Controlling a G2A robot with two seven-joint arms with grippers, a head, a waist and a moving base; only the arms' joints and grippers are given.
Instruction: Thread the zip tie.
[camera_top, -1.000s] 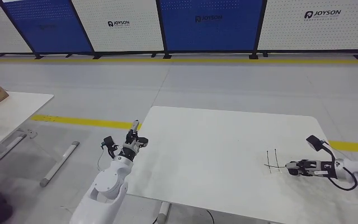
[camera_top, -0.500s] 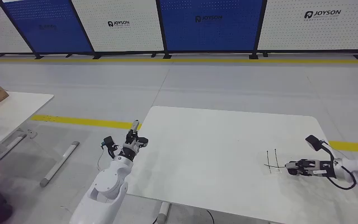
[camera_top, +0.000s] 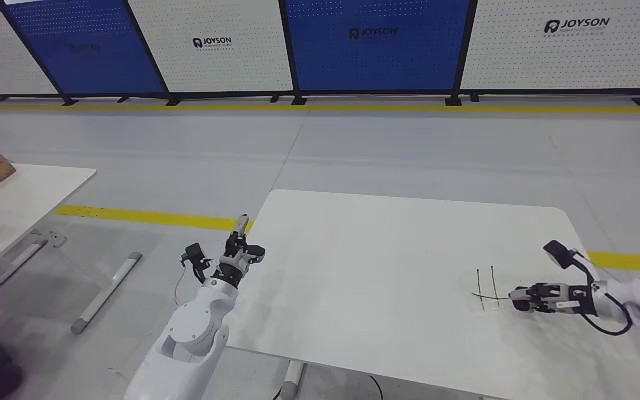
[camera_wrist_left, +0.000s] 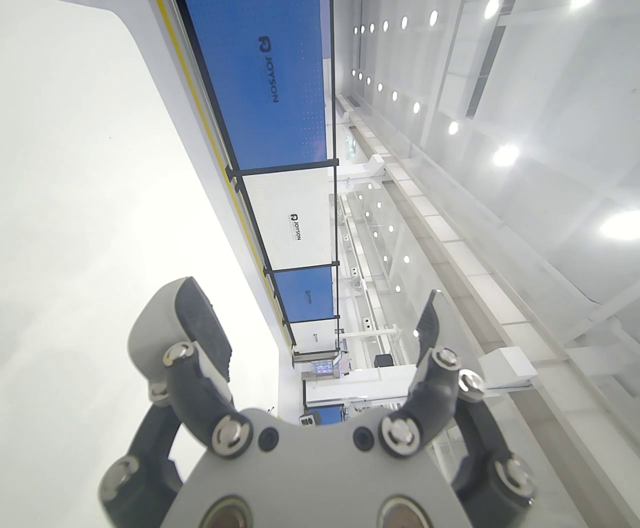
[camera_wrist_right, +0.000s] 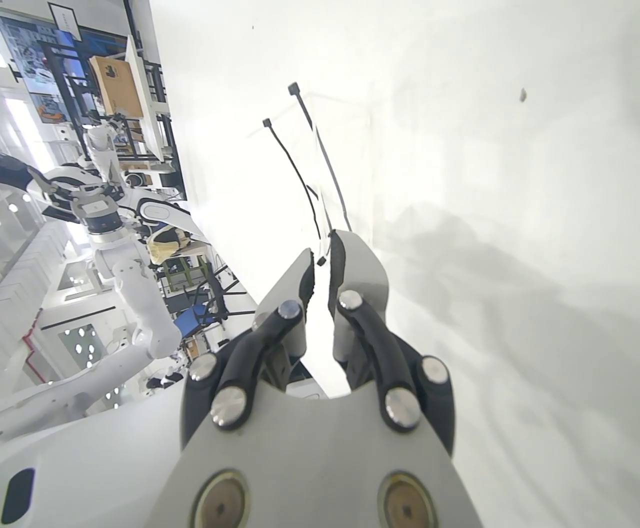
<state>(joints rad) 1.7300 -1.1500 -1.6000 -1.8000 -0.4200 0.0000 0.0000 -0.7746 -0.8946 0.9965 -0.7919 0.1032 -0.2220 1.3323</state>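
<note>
Two thin black zip ties (camera_top: 486, 284) lie side by side on the white table (camera_top: 400, 260) near its right edge. In the right wrist view the zip ties (camera_wrist_right: 305, 165) run from their square heads down to my fingertips. My right gripper (camera_wrist_right: 322, 252) is low over the table and pinched almost fully together around the head end of a third zip tie. From above, the right gripper (camera_top: 511, 297) is at the end of the third tie, which crosses the other two. My left gripper (camera_top: 240, 238) stands open and empty at the table's left edge, pointing level; its fingers (camera_wrist_left: 200, 320) are spread wide.
A small dark speck (camera_wrist_right: 522, 94) lies on the table beyond the ties. A second white table (camera_top: 35, 195) stands far left, with yellow floor tape (camera_top: 150, 216) between. Blue and white panels (camera_top: 380, 45) close the back.
The right gripper has edged slightly toward the zip ties. The left arm has stayed still.
</note>
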